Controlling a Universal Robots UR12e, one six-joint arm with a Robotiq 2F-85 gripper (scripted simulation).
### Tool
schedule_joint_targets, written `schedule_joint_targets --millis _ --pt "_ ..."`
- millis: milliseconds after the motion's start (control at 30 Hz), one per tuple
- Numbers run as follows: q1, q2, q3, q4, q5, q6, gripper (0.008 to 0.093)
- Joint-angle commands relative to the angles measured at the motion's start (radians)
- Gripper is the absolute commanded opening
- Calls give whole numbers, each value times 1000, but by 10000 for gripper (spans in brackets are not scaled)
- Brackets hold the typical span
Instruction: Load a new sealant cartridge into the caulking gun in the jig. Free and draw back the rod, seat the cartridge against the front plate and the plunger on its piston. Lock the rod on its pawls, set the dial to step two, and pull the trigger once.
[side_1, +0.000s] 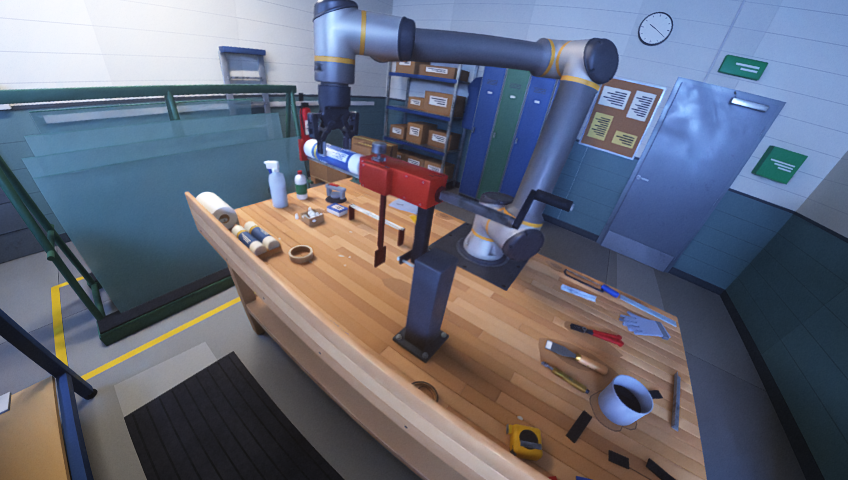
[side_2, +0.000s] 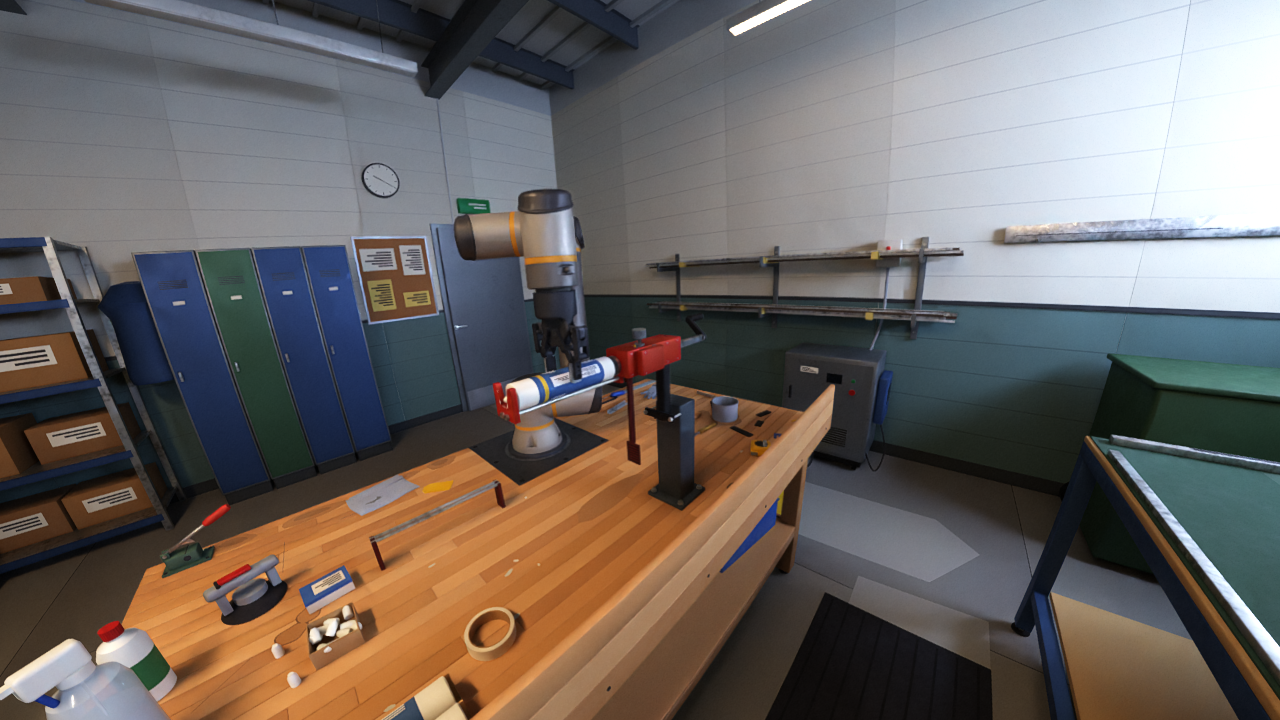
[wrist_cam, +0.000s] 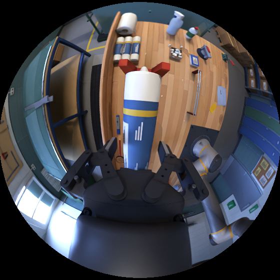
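My gripper (side_1: 332, 144) (side_2: 562, 360) (wrist_cam: 138, 150) hangs open over the rear half of a sealant cartridge (side_1: 331, 156) (side_2: 559, 385) (wrist_cam: 140, 115), holding nothing. The cartridge is white and blue with a yellow band. It lies in the cradle of the red caulking gun (side_1: 402, 180) (side_2: 643, 355). Its nozzle sits in the red front plate (side_2: 507, 403) (wrist_cam: 144, 68). The gun rests on a dark jig post (side_1: 427, 291) (side_2: 676, 448). The trigger (side_1: 381, 241) (side_2: 633, 421) hangs below the gun. The rod handle (side_1: 538, 202) (side_2: 694, 330) sticks out behind it. A grey dial (side_1: 378, 148) (side_2: 638, 335) sits on top of the gun.
A small box of white bits (side_2: 333, 634) (wrist_cam: 175, 53) sits on the bench. Three spare cartridges (side_1: 254, 237) (wrist_cam: 127, 48) and a paper roll (side_1: 217, 208) lie at the bench edge. A tape ring (side_1: 301, 254) (side_2: 490, 632), bottles (side_1: 277, 183), a mug (side_1: 625, 401) and hand tools (side_1: 586, 348) lie around.
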Motion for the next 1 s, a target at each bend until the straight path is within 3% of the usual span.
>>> schedule_joint_targets --millis 0,967 --pt "0 -1 -4 3 0 0 780" --pt "0 -5 -144 147 0 0 780"
